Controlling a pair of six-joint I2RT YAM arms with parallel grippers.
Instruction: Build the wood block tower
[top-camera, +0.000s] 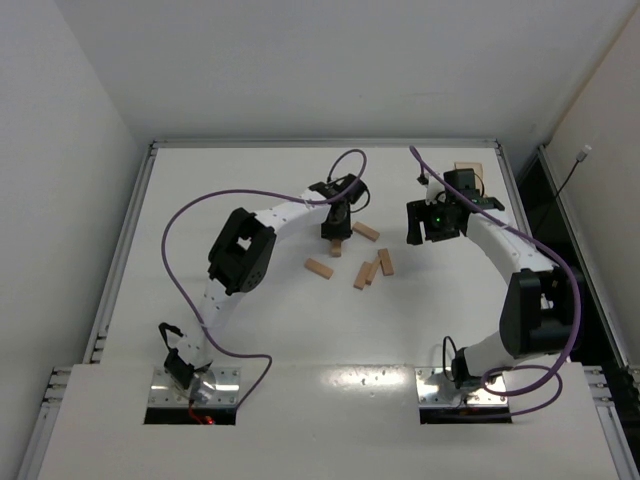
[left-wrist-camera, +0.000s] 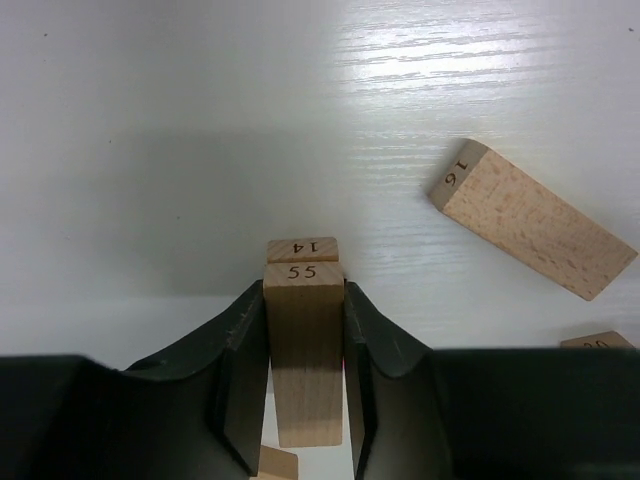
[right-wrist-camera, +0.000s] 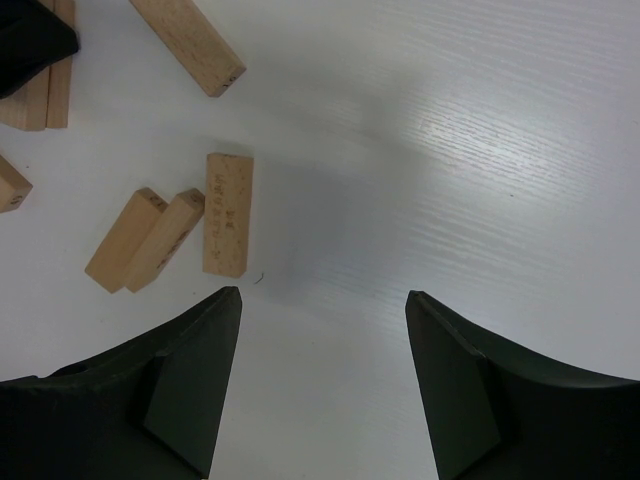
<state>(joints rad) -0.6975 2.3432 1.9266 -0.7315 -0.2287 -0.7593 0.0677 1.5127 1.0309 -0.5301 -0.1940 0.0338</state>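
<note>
The wood block tower is just begun at my left gripper; other loose light-tan wooden blocks lie flat on the white table (top-camera: 250, 330). My left gripper (top-camera: 335, 230) (left-wrist-camera: 305, 300) is shut on the block marked 55 (left-wrist-camera: 305, 350), its fingers pressed on both long sides. A block marked 14 (left-wrist-camera: 302, 247) sits right under that block. The block marked 16 (left-wrist-camera: 530, 218) lies apart to the right. My right gripper (top-camera: 428, 225) (right-wrist-camera: 325, 300) hangs open over bare table, just right of a single block (right-wrist-camera: 228, 213) and a touching pair (right-wrist-camera: 145, 240).
More blocks lie scattered mid-table (top-camera: 319, 267) (top-camera: 366, 231) (top-camera: 385, 262). A shallow tan tray (top-camera: 467, 170) sits at the far right behind the right arm. A raised rim (top-camera: 320, 143) borders the table. Purple cables loop above both arms.
</note>
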